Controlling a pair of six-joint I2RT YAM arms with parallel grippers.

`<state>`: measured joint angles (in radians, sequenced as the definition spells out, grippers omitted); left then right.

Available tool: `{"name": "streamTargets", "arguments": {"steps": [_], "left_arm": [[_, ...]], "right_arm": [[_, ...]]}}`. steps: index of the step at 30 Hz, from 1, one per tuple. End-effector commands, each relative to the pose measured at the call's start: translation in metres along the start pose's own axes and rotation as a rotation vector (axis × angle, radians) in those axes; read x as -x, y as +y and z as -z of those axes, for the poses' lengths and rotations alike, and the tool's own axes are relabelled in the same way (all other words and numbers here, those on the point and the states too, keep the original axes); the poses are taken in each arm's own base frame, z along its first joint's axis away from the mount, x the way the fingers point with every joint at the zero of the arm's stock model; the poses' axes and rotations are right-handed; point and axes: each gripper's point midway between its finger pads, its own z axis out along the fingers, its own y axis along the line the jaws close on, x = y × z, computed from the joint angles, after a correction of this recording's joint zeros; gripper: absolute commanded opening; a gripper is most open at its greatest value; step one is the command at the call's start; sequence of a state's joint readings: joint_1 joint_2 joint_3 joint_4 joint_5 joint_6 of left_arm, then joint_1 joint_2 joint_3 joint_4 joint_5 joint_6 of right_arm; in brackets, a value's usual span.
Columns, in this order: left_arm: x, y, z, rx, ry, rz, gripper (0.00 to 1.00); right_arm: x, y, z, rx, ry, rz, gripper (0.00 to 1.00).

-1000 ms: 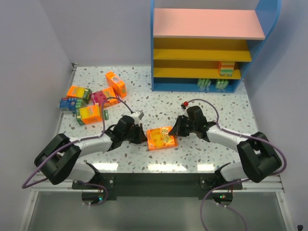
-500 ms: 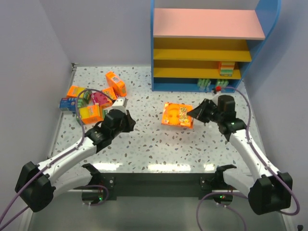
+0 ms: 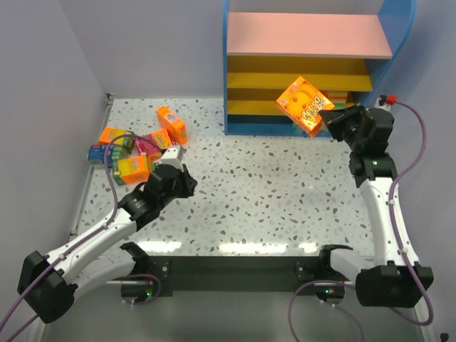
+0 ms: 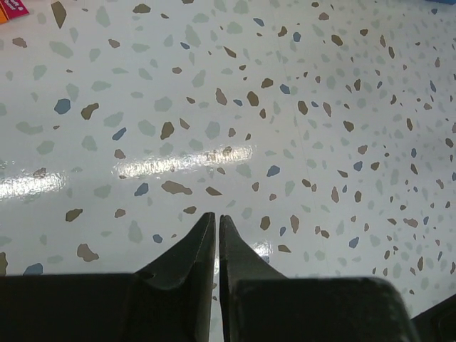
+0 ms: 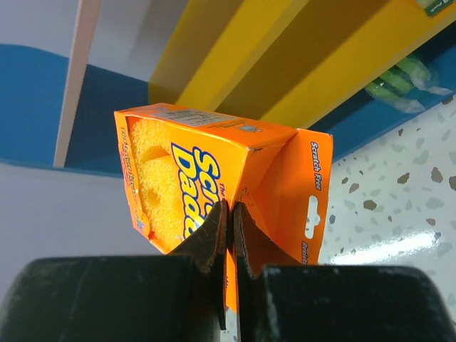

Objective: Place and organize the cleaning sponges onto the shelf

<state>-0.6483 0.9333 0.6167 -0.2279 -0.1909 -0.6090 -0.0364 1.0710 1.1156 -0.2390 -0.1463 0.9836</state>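
My right gripper (image 3: 326, 117) is shut on an orange sponge pack (image 3: 303, 105) and holds it in the air, tilted, in front of the shelf (image 3: 308, 35) with its pink top board and yellow tiers. In the right wrist view the jaws (image 5: 229, 208) pinch the pack's cardboard edge (image 5: 214, 171). Several sponge packs (image 3: 137, 146), orange, blue and magenta, lie in a heap at the left of the table. My left gripper (image 3: 188, 187) is shut and empty above bare table (image 4: 216, 216), just right of the heap. More packs (image 3: 335, 102) sit on the lower shelf tiers.
Green sponges (image 3: 313, 125) stand on the shelf's bottom tier. Grey walls close in the table on the left and right. The speckled tabletop (image 3: 271, 192) lies between the arms.
My right gripper has lifted the orange pack from the table's middle up and right to the shelf front. My left arm has drawn back left towards the heap, shut.
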Motion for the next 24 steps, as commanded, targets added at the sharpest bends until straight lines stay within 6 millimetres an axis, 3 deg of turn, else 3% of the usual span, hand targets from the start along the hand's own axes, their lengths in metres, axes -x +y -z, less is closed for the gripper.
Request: {"name": "streamTargets", "arguments": {"steps": [1, 4, 5, 8, 10, 15, 20, 24], "left_arm": [[0.004, 0.001, 0.008, -0.012, -0.027, 0.013, 0.11], [-0.003, 0.004, 0.008, -0.010, -0.018, 0.021, 0.10], [-0.005, 0.005, 0.008, -0.010, -0.011, 0.022, 0.09], [-0.008, 0.003, 0.007, -0.023, -0.001, 0.024, 0.07], [-0.008, 0.003, 0.008, -0.025, -0.003, 0.022, 0.06], [-0.005, -0.001, 0.008, -0.037, -0.010, 0.019, 0.04], [-0.005, -0.002, 0.008, -0.041, -0.004, 0.022, 0.02], [-0.004, 0.000, 0.011, -0.035, -0.009, 0.025, 0.02]], "right_arm": [[0.006, 0.010, -0.016, 0.013, 0.020, -0.043, 0.00], [-0.012, 0.000, -0.026, 0.027, 0.097, -0.037, 0.00], [-0.026, -0.007, -0.027, 0.035, 0.150, -0.039, 0.00], [-0.041, -0.022, -0.025, 0.038, 0.188, -0.026, 0.00], [-0.040, -0.027, -0.022, 0.026, 0.170, -0.025, 0.00], [-0.016, -0.027, -0.022, 0.012, 0.097, -0.064, 0.00], [0.020, -0.021, -0.042, -0.033, 0.003, -0.135, 0.00], [0.046, -0.036, -0.059, -0.120, -0.102, -0.207, 0.00]]}}
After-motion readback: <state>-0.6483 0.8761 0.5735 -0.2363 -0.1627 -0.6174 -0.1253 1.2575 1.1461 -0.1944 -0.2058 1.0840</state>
